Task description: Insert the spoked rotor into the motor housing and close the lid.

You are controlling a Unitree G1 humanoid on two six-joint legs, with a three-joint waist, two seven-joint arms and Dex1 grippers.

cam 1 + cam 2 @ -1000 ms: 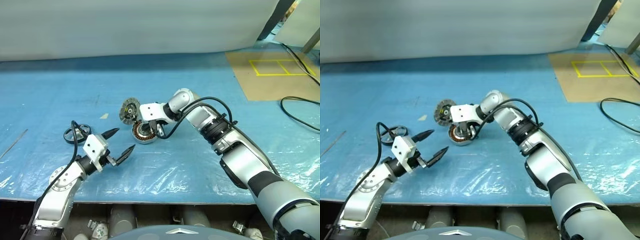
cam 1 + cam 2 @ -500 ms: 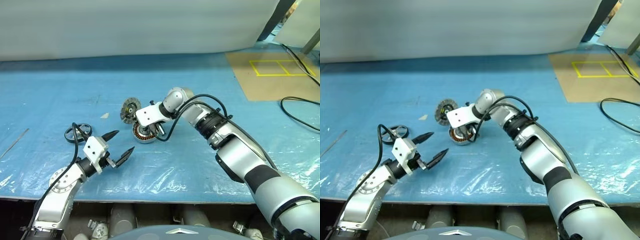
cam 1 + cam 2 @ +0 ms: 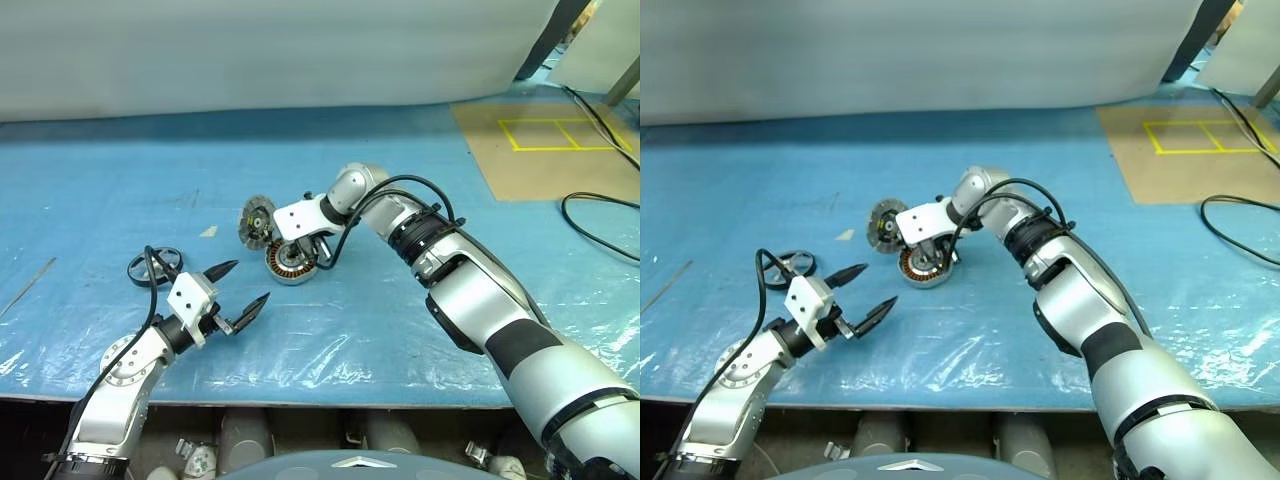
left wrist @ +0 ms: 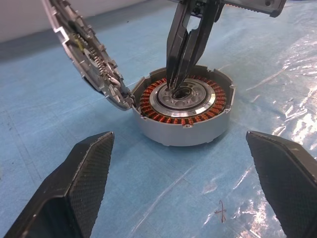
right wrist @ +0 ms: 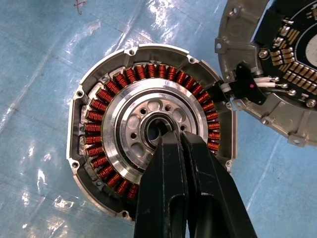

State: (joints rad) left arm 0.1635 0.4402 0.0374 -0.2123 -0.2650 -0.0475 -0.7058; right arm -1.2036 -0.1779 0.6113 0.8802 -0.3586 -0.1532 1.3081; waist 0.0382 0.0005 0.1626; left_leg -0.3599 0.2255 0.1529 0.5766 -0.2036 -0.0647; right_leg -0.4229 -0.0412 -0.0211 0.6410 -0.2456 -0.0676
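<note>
Blue plastic sheeting (image 3: pixel 120 190), creased and glossy, covers the work surface before us, with a pale wall behind it, a brown board marked in yellow tape (image 3: pixel 545 140) at the far right and a black cable (image 3: pixel 600 225) trailing beside it.

Much is hard to make out from the head views. Our right gripper (image 5: pixel 172 141) hangs over the short round silver motor housing with its ring of copper-orange windings (image 5: pixel 151 130) and hides part of it there; the wrist views show the rest. Its two black fingers are pressed together, holding nothing, with the tips at the bore in the silver centre; we cannot tell whether they touch the metal. The flat grey ribbed lid (image 3: pixel 257 218) stands tilted on edge against the housing's far-left side, joined to it by short wires, and both wrist views cut it off at the frame. The thin silver spoked rotor with a dark rim (image 3: pixel 155 268) lies flat, well apart to the left, partly crossed by our left arm's cable.

Since a second ago our right wrist has rolled and its white body now covers less of the housing. Our left gripper (image 3: pixel 240 288) has kept its place, jaws spread wide and empty, aimed at the housing.
</note>
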